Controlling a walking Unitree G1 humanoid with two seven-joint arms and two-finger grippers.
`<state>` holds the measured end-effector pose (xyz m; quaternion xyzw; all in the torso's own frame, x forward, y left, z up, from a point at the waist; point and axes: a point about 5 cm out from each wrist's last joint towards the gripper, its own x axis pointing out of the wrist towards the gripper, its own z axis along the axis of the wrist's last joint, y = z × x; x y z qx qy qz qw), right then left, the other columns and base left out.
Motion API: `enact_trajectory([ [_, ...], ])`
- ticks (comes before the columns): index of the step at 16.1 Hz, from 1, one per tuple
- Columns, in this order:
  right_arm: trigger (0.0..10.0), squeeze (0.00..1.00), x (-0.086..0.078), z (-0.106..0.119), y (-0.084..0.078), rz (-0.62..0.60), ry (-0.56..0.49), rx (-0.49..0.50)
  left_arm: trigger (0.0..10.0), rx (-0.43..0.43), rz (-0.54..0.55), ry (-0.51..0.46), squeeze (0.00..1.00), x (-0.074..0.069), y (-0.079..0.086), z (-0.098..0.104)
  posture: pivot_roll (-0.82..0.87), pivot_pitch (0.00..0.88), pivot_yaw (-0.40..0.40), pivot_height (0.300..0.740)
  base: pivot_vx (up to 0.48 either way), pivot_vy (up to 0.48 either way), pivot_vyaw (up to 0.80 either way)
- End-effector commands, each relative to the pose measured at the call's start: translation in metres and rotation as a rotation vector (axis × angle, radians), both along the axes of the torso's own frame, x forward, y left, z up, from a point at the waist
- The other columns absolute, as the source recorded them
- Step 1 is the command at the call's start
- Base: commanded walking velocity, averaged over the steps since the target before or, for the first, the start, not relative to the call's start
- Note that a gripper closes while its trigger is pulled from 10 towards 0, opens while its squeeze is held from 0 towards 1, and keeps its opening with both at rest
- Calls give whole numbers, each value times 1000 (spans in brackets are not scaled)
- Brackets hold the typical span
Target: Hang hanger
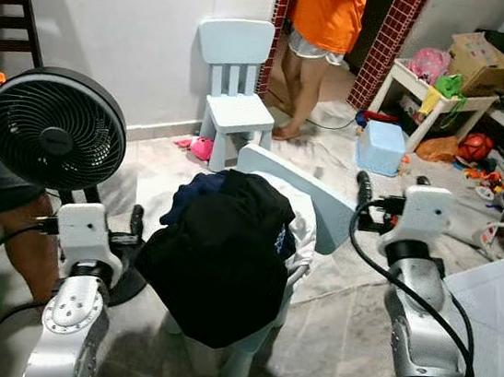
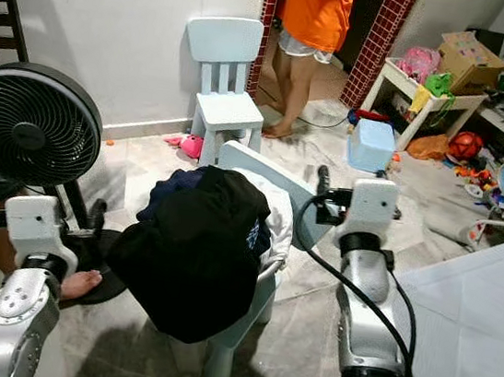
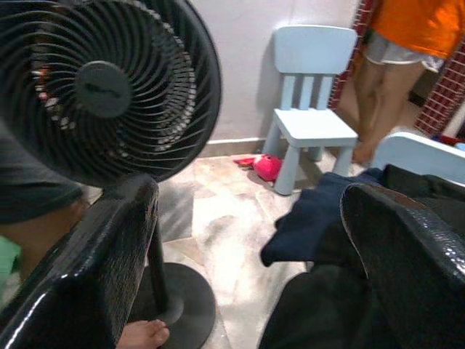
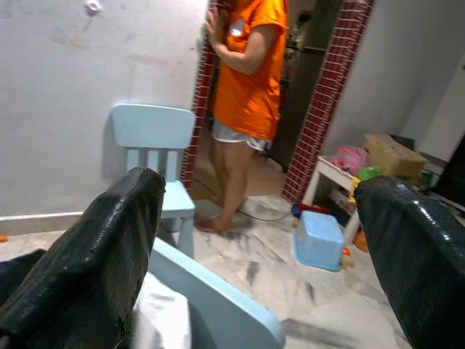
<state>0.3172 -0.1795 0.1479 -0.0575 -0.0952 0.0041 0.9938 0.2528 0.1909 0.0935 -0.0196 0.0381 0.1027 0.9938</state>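
clothes pile (image 1: 224, 259) between both grippers' fingers (image 3: 407, 269)

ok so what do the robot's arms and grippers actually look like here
Both arms are silver metal with ribbed black joints, each topped by a white boxy wrist block and trailed by a looping black cable. The left gripper and right gripper each have two long, glossy black fingers with a faintly textured surface.

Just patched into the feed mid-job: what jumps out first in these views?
A heap of dark clothes piled on a pale blue chair sits dead centre, between the open left gripper and the open right gripper. A black standing fan looms at the robot's left. Beyond, a person in an orange shirt stands in the doorway beside a second pale blue chair.
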Motion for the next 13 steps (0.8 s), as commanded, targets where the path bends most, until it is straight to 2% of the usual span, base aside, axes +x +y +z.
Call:
enact_trajectory([
  [1, 10000, 0, 5, 11, 1, 4, -30, 7, 10000, 2, -5, -35, 0, 4, -3, 9, 6, 0, -95, 740, 0, 0, 0],
  [5, 10000, 0, 17, 41, 0, -8, -106, 26, 10000, 5, -39, -98, 0, 16, -12, 27, 1, 0, -86, 740, 0, 0, 0],
  [7, 10000, 0, 22, 45, -5, -32, -110, 16, 10000, -5, -44, -105, 0, 19, -14, 29, 4, 0, -84, 740, 0, 0, 0],
  [8, 10000, 0, 23, 31, -12, -75, -51, 46, 10000, -11, -33, -84, 0, 19, -12, 24, 7, 0, -81, 740, 0, 0, 0],
  [9, 10000, 0, 21, 21, -14, -99, -16, 33, 10000, 1, -36, -83, 0, 18, -11, 23, 3, 0, -81, 740, 0, 0, 0],
  [10, 10000, 0, 20, 18, -15, -103, -5, 45, 10000, 8, -39, -80, 0, 17, -10, 22, 3, 0, -81, 740, 0, 0, 0],
  [11, 10000, 0, 17, 8, -15, -113, 30, 61, 10000, -2, -11, -30, 0, 13, -6, 9, 0, 0, -81, 740, 0, 0, 0],
  [13, 10000, 0, 15, 1, -17, -122, 50, 61, 10000, 14, -17, -14, 0, 9, -7, 1, 6, 0, -80, 740, 0, 0, 0],
])
